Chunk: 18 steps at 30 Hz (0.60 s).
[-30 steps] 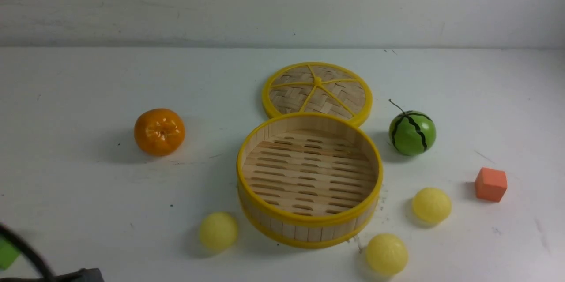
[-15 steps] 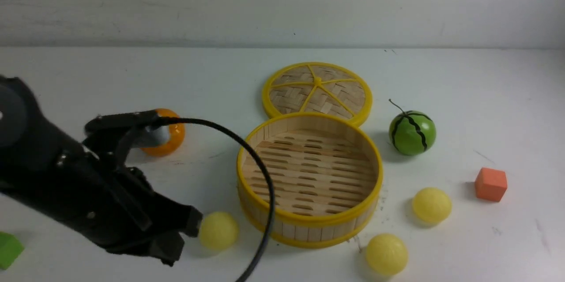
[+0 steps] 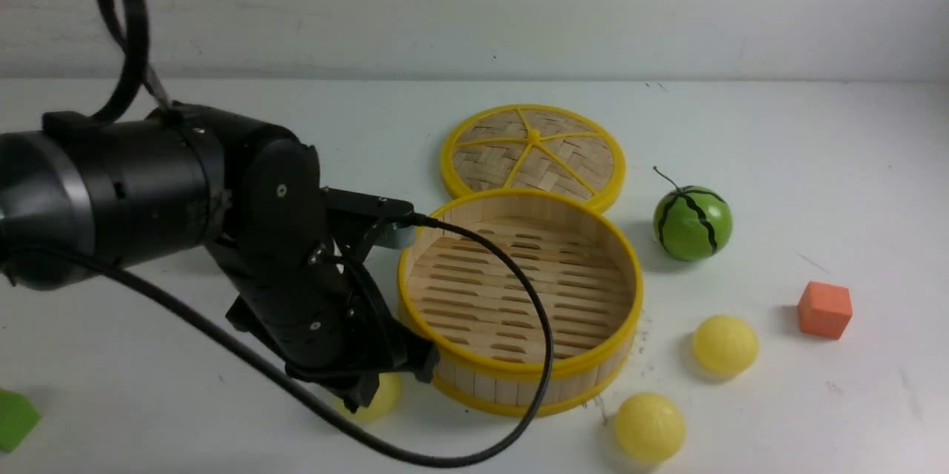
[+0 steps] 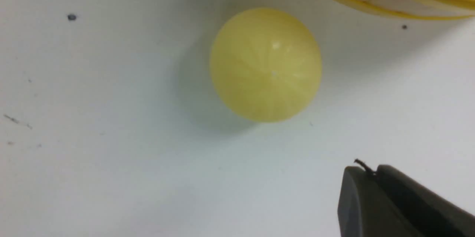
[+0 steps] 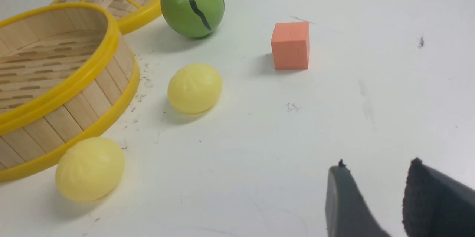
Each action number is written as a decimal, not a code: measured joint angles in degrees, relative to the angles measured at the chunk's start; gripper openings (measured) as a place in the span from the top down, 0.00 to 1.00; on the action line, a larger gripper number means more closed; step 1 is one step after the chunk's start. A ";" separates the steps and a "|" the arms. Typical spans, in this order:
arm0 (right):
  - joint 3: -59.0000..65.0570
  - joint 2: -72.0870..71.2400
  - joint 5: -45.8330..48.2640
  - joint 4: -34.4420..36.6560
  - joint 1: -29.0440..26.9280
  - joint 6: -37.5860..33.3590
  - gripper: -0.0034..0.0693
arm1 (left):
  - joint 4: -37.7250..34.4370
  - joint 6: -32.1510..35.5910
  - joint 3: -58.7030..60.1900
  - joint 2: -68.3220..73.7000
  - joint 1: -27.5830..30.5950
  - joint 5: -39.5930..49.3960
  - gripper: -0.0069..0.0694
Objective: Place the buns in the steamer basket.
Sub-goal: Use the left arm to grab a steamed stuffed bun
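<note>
Hovering left gripper over the bun just beside the steamer basket; its jaws are almost shut, just starting to open. Centre up, straddle it evenly, squeeze gently.

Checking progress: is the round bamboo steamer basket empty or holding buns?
Empty. The round bamboo steamer basket has a bare slatted floor; three pale yellow round buns lie outside it.

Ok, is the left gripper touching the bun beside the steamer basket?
Apart. In the left wrist view bare table rings the bun, and the left gripper sits clear of it.
</note>
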 joint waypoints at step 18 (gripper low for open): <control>0.00 0.00 0.00 0.00 0.00 0.00 0.62 | 7.34 -0.61 -2.16 7.28 0.00 -4.35 0.60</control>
